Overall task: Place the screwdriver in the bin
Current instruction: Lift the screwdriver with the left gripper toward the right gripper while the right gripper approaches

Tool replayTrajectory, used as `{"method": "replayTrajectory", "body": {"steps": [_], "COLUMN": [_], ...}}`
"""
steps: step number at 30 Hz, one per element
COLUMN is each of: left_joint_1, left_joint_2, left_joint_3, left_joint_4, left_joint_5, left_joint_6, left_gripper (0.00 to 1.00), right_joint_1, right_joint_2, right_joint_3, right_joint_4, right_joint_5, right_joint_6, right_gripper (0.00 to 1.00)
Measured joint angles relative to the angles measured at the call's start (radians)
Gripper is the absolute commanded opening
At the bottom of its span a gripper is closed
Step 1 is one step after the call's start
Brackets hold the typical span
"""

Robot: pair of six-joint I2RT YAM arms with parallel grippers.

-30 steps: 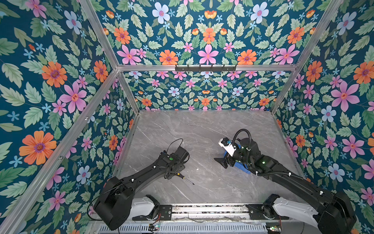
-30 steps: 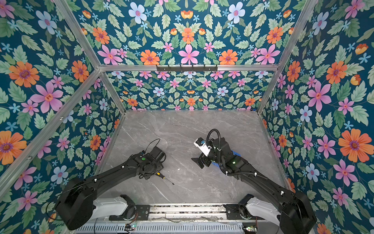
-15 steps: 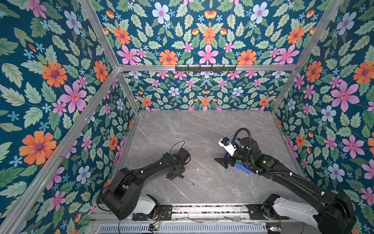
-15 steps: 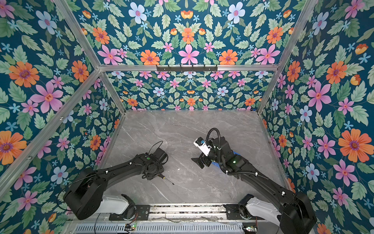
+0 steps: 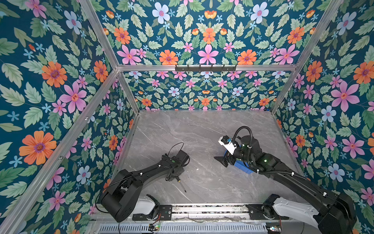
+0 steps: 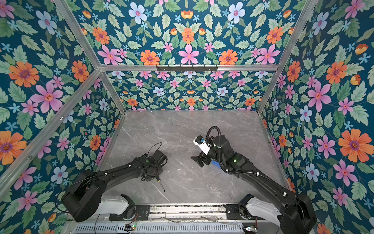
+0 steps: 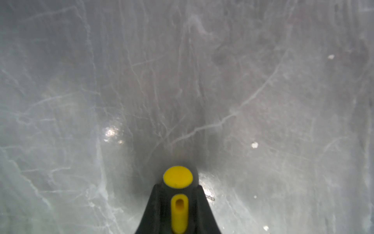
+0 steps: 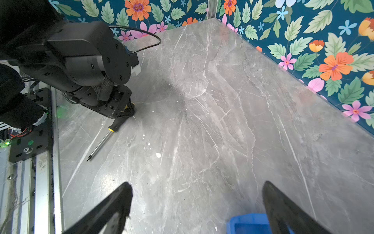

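Right tool (image 8: 197,185), jaws spread wide and empty, hovers above the grey marble surface (image 5: 202,131). The blue bin (image 8: 247,222) sits on the surface's right side, partly beneath that arm. Left tool (image 8: 125,110) is clenched on the black-and-yellow handle of the screwdriver (image 8: 104,139). The thin shaft lies along the surface at the left, well apart from the bin.
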Motion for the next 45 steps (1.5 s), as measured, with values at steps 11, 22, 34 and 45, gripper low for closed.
{"method": "replayTrajectory", "body": {"steps": [11,22,34,45], "left_joint_1": [0.002,0.013,0.016,0.016], "left_joint_2": [-0.080,-0.131,-0.142,-0.142], "left_joint_3": [0.206,0.368,0.381,0.362], "left_joint_4": [-0.044,0.118,0.390,0.592], "left_joint_5": [-0.079,-0.133,-0.128,-0.098], "left_joint_6": [0.097,0.304,0.392,0.387], "left_gripper": [0.05,0.05,0.05,0.03], "right_joint_1": [0.000,0.000,-0.001,0.000], "right_joint_2": [0.048,0.130,0.276,0.434], "right_joint_3": [0.038,0.091,0.130,0.259], "right_joint_4": [0.028,0.180,0.381,0.478], "right_joint_5": [0.000,-0.053,-0.136,-0.270], "right_joint_6": [0.159,0.388,0.575,0.661], "right_gripper": [0.99,0.99,0.82,0.46]}}
